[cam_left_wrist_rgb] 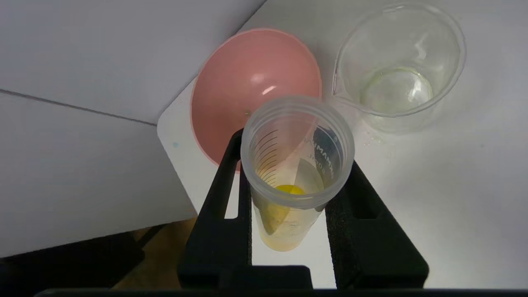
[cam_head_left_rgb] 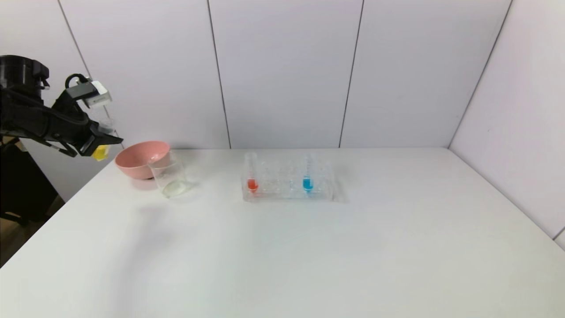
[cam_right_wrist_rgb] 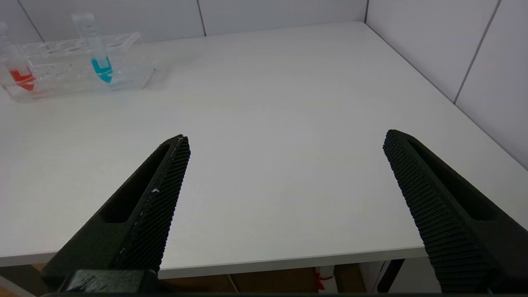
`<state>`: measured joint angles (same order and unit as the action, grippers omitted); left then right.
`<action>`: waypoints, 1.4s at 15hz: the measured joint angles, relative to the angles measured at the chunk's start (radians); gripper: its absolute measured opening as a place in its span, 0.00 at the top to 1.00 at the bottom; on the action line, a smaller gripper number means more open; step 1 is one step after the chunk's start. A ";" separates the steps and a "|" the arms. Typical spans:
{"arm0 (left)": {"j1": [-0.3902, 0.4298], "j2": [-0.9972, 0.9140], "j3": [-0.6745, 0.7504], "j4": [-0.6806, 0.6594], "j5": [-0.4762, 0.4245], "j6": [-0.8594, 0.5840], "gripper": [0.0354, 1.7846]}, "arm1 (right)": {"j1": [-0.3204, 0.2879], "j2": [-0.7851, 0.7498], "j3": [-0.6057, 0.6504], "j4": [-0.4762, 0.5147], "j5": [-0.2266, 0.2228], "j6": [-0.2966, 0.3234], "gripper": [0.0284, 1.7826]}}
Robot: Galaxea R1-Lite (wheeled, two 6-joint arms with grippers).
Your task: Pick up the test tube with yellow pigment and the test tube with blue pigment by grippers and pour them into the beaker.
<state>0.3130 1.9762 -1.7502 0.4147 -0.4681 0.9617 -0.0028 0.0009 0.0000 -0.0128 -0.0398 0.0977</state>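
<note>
My left gripper (cam_head_left_rgb: 103,145) hangs in the air at the table's far left back corner, shut on the test tube with yellow pigment (cam_head_left_rgb: 101,153). In the left wrist view the tube (cam_left_wrist_rgb: 297,165) sits upright between the black fingers (cam_left_wrist_rgb: 225,198), a little yellow liquid at its bottom. The beaker (cam_head_left_rgb: 170,179) (cam_left_wrist_rgb: 398,66) stands on the table to the right of the gripper, with a pale film on its floor. The test tube with blue pigment (cam_head_left_rgb: 307,176) (cam_right_wrist_rgb: 99,62) stands in the clear rack (cam_head_left_rgb: 287,181). My right gripper (cam_right_wrist_rgb: 286,142) is open over the table's near edge, nothing between its fingers.
A pink bowl (cam_head_left_rgb: 141,159) (cam_left_wrist_rgb: 247,78) sits just behind the beaker, touching or nearly touching it. A tube with red-orange liquid (cam_head_left_rgb: 252,176) (cam_right_wrist_rgb: 18,70) stands at the rack's left end. White walls close in the white table (cam_head_left_rgb: 309,247) at the back and right.
</note>
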 joint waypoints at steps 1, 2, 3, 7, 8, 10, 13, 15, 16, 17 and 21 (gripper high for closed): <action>-0.002 0.014 -0.041 0.042 0.000 0.054 0.72 | 0.000 0.000 0.000 0.000 0.000 0.000 0.04; -0.003 0.029 -0.077 0.076 0.000 0.105 0.72 | 0.000 0.000 0.000 0.000 0.000 0.000 0.04; -0.005 0.043 -0.108 0.105 0.001 0.151 0.72 | 0.000 0.000 0.000 0.000 0.000 0.000 0.04; -0.015 0.096 -0.197 0.161 0.005 0.302 0.72 | 0.000 0.000 0.000 0.000 0.000 0.000 0.04; -0.020 0.110 -0.218 0.180 0.007 0.333 0.72 | 0.000 0.000 0.000 0.000 0.000 0.000 0.04; -0.031 0.131 -0.232 0.182 0.013 0.346 0.72 | 0.000 0.000 0.000 0.000 0.000 0.000 0.04; -0.043 0.150 -0.237 0.179 0.062 0.367 0.72 | 0.000 0.000 0.000 0.000 0.000 0.000 0.04; -0.054 0.150 -0.238 0.187 0.122 0.393 0.72 | 0.001 0.000 0.000 0.000 0.000 0.000 0.04; -0.060 0.149 -0.238 0.190 0.149 0.396 0.72 | 0.000 0.000 0.000 0.000 0.000 0.000 0.04; -0.066 0.148 -0.238 0.192 0.177 0.407 0.72 | 0.000 0.000 0.000 0.000 0.000 0.000 0.04; -0.088 0.145 -0.238 0.190 0.207 0.466 0.72 | 0.000 0.000 0.000 0.000 0.000 0.000 0.04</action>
<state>0.2247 2.1215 -1.9879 0.6043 -0.2606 1.4279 -0.0028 0.0009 0.0000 -0.0128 -0.0398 0.0977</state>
